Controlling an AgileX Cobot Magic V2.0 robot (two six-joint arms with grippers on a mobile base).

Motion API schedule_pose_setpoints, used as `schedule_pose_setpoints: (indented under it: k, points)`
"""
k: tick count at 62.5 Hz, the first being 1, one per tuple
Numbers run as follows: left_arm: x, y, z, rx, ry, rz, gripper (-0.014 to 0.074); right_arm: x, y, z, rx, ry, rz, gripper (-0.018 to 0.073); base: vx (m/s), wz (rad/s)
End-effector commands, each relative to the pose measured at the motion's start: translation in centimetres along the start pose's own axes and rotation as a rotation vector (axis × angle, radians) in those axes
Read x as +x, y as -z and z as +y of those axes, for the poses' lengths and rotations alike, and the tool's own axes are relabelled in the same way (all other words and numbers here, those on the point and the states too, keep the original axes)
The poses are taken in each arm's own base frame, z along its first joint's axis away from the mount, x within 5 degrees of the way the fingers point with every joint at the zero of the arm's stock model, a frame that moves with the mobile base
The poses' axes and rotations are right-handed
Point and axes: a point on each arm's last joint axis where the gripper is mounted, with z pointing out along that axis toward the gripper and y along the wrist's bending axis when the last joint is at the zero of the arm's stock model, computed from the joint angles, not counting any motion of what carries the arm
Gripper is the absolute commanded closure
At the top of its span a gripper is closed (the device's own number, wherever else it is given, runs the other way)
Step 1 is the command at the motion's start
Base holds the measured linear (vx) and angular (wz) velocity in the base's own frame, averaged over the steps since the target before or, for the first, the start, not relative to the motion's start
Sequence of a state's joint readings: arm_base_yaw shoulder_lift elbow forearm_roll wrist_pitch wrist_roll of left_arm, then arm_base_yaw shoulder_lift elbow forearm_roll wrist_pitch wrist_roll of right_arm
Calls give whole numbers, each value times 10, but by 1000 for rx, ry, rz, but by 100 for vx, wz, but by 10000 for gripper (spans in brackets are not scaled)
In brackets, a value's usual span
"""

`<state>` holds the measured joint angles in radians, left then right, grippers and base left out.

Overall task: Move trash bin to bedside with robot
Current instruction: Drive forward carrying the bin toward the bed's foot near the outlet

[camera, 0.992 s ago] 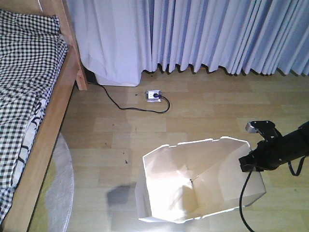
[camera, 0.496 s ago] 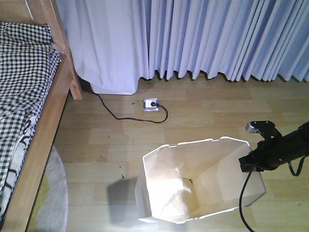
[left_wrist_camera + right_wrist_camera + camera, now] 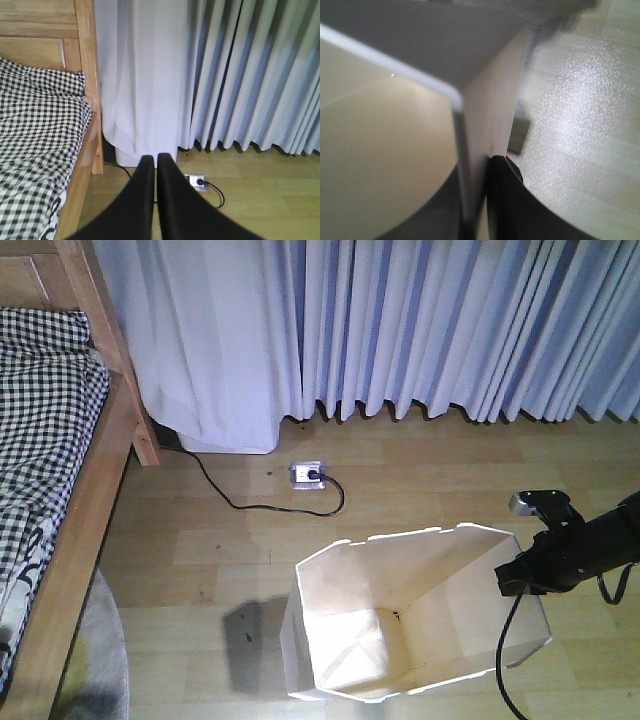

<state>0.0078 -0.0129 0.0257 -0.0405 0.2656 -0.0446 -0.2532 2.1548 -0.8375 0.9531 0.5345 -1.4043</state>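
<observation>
White trash bin (image 3: 400, 590) in rt gripper (image 3: 511, 579)

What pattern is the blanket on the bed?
The bedding has black-and-white gingham checks. It shows best in the left wrist view.

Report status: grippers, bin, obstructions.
Right gripper shut on trash bin rim. Left gripper shut, empty. Bin apart from bedside. Black cable and socket near curtain, clear of bin.

No readable text, labels or numbers anywhere.
</observation>
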Motion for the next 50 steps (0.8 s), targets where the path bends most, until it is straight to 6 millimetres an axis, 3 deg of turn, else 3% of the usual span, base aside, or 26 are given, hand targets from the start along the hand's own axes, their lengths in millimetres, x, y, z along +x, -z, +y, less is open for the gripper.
schedule_pose_setpoints:
  k: [1,50]
  points:
    - [-3,0,0,4,10,-72,602,-15,22,18,-137,-18,-77,564,18,3]
    - [-3,0,0,4,10,-72,602,-15,22,18,-136,-18,-77,564,19,6]
